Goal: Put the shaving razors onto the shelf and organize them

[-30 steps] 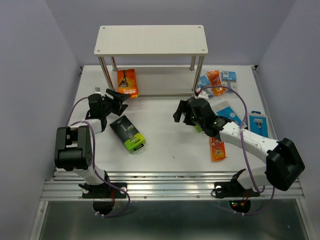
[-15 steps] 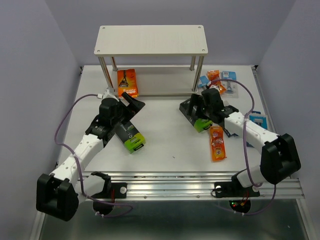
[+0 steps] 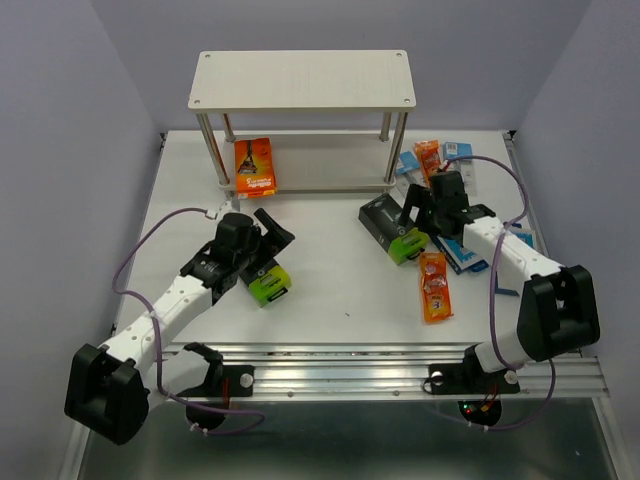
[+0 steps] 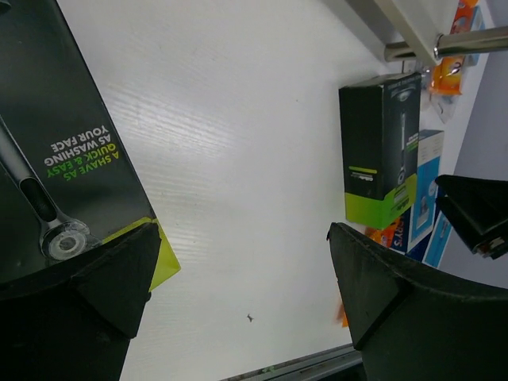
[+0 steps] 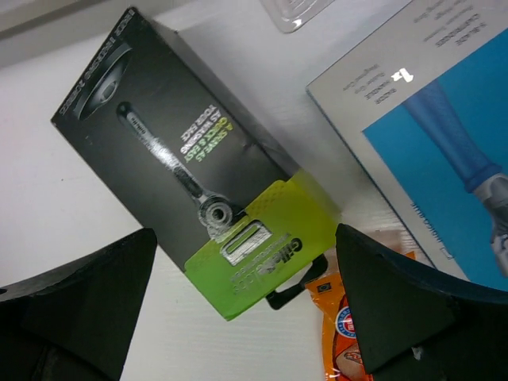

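Two black-and-lime-green razor boxes lie flat on the table. The left one (image 3: 264,282) (image 4: 55,159) is half under my left gripper (image 3: 270,246) (image 4: 246,294), which hangs open above its black part with nothing between the fingers. The right one (image 3: 392,228) (image 5: 182,175) lies in front of my right gripper (image 3: 416,218) (image 5: 246,309), also open and empty over the lime end. The shelf (image 3: 300,80) stands at the back with an orange razor pack (image 3: 256,166) on its lower board. Another orange pack (image 3: 435,285) (image 5: 337,333) lies near the right box.
A blue box (image 3: 470,250) (image 5: 429,135) lies under the right forearm. More orange and light-blue packs (image 3: 435,155) are piled right of the shelf's right posts. A light-blue card (image 3: 520,240) lies at the right edge. Grey walls close in on both sides.
My left gripper has opened wide and swung from near the shelf down over the left black-and-green box. My right gripper has drawn back to the right, uncovering the right box.
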Tool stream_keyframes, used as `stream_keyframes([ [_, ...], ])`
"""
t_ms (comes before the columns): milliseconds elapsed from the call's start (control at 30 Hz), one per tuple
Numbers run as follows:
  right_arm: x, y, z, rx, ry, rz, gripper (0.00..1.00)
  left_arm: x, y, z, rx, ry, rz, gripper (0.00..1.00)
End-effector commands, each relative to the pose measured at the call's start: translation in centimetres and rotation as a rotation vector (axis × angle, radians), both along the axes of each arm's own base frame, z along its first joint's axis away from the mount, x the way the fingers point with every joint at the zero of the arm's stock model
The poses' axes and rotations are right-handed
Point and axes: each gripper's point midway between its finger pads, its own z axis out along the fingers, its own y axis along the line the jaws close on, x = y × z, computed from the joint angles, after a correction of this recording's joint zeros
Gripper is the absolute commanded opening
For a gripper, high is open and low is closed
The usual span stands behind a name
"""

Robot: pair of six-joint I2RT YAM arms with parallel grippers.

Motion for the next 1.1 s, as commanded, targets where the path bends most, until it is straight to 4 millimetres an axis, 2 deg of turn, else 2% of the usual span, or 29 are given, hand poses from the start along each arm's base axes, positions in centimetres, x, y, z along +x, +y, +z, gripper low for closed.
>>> stream_keyframes([
  [0,2.3,-3.3,3.6,0.008,-0.093,-0.102,1.00,0.6,-1.6,0.2,-0.004,-0.015,-0.033,0.99],
  [33,2.6,-3.7,3.7,0.028,-0.091,-0.108,1.00,0.8,-2.4,0.1,-0.002,-0.017,-0.058,0.99],
  [67,3.0,-5.1,3.8,0.039,-0.092,-0.141,1.00,0.8,-2.8,0.1,-0.004,-0.018,-0.070,0.99],
  [200,3.6,-6.8,4.2,0.097,-0.090,-0.167,1.00,0.6,-5.1,-0.4,-0.043,-0.005,-0.148,0.99],
  [267,3.8,-9.5,4.3,0.092,-0.098,-0.239,1.00,0.8,-6.2,-0.4,-0.060,-0.011,-0.176,0.99],
  [300,3.9,-11.7,4.1,0.089,-0.095,-0.292,1.00,0.7,-6.6,-0.8,-0.060,0.001,-0.189,0.99],
  [467,3.5,-16.3,2.4,0.147,-0.048,-0.399,1.00,0.5,-8.7,-0.6,-0.069,-0.005,-0.254,0.99],
  [567,3.5,-16.8,1.7,0.165,-0.021,-0.400,1.00,0.4,-9.3,-0.7,-0.071,-0.003,-0.273,0.99],
  [667,3.0,-16.4,2.2,0.174,-0.029,-0.380,1.00,0.3,-9.4,-0.7,-0.070,-0.006,-0.284,0.99],
  [800,1.1,-16.0,2.6,0.183,-0.047,-0.403,1.00,0.0,-10.4,-0.4,-0.078,-0.030,-0.334,0.99],
  [833,0.6,-16.0,2.7,0.180,-0.049,-0.414,1.00,-0.3,-11.1,-0.8,-0.068,-0.031,-0.371,0.99],
  [900,-0.6,-16.6,2.6,0.153,-0.050,-0.454,1.00,-0.5,-12.9,0.0,-0.081,-0.062,-0.432,0.99],
  [933,-1.0,-16.8,2.6,0.141,-0.045,-0.469,1.00,-1.1,-14.6,0.1,-0.075,-0.072,-0.486,0.99],
  [1000,-1.5,-17.3,3.1,0.120,-0.047,-0.502,1.00,-1.9,-16.6,0.3,-0.073,-0.089,-0.543,0.99],
  [1033,-2.1,-17.0,3.0,0.123,-0.025,-0.492,1.00,-1.9,-17.8,0.2,-0.066,-0.086,-0.565,0.99],
  [1067,-2.5,-16.8,3.0,0.127,-0.016,-0.486,1.00,-2.9,-18.9,0.1,-0.068,-0.081,-0.598,0.99],
])
